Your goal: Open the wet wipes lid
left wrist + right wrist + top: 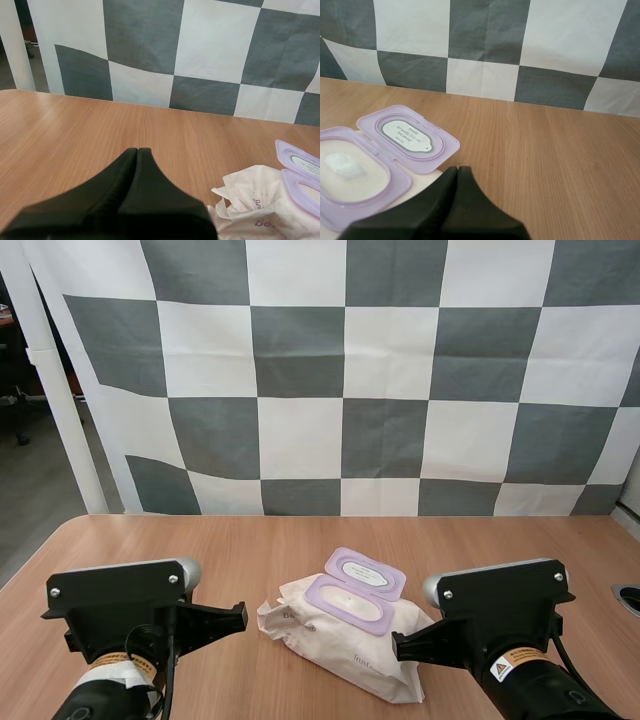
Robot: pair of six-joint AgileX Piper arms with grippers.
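Pack of wet wipes (340, 650): lies flat mid-worktop (150, 540), between the two arms. Its purple lid (366, 573) is folded fully back and a white wipe (342, 165) shows in the opening, so the task appears complete with nothing evidently left. Left gripper (137, 151): fingers pressed together, empty, just beside the pack's crumpled end; right gripper (458, 170): likewise closed on nothing, near the open lid.
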